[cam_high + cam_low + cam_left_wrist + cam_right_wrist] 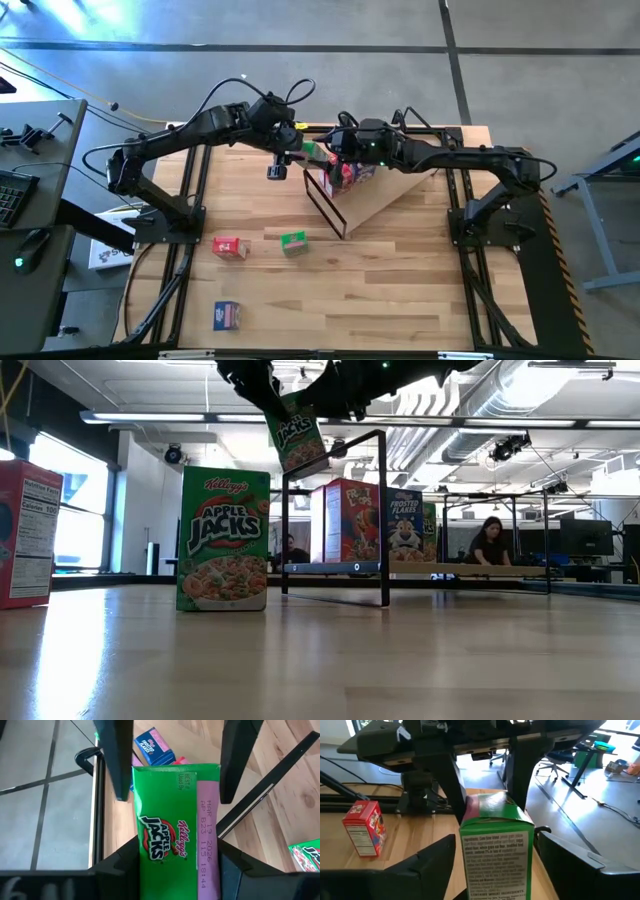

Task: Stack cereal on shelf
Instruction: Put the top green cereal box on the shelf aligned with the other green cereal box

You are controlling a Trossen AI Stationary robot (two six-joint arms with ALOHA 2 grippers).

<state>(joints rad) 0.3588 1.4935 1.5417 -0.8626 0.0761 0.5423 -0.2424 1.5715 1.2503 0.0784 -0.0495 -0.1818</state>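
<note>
My left gripper (303,150) is shut on a green Apple Jacks cereal box (170,835), held in the air over the far left end of the shelf (385,195). The shelf is a slanted plywood board with a black wire frame (383,510). My right gripper (495,851) is open. It comes from the table's right, and its fingers (116,765) stand on either side of the box's other end; I see a narrow gap on each side. Red (345,520) and blue (405,525) cereal boxes stand upright on the shelf. My left gripper pinches the green box between its two fingers at the end nearest its wrist (142,867), one finger on each of two opposite sides. The fingers slant down from the table's left and lie along the box. The box hangs tilted, clear of shelf and table (297,435).
Three more boxes are on the table in front of the shelf: a green one (293,242) standing upright, a red one (230,247) and a blue one (228,316) nearer the front edge. A person (490,542) sits in the room behind.
</note>
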